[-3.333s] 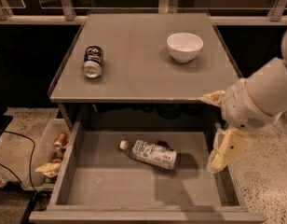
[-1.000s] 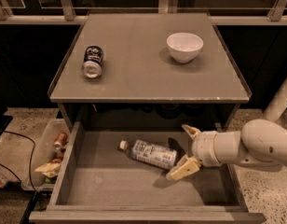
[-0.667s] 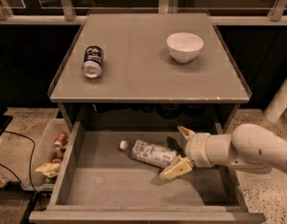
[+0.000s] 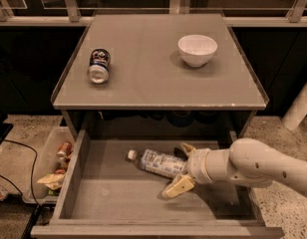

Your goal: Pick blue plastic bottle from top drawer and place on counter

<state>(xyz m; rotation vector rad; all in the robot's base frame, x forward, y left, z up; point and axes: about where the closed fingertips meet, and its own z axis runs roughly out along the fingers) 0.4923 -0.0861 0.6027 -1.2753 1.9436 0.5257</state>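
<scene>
The blue plastic bottle lies on its side on the floor of the open top drawer, white cap pointing left. My gripper reaches in from the right and is open, its two yellowish fingers straddling the bottle's right end, one behind it and one in front. The bottle's base is partly hidden between the fingers. The counter sits above the drawer.
A blue-and-silver drink can lies on its side at the counter's left. A white bowl stands at the counter's right. A bin with trash sits on the floor left of the drawer.
My gripper came down from beside the counter into the drawer and moved left. Its open fingers now straddle the bottle's right end. The bottle has not moved.
</scene>
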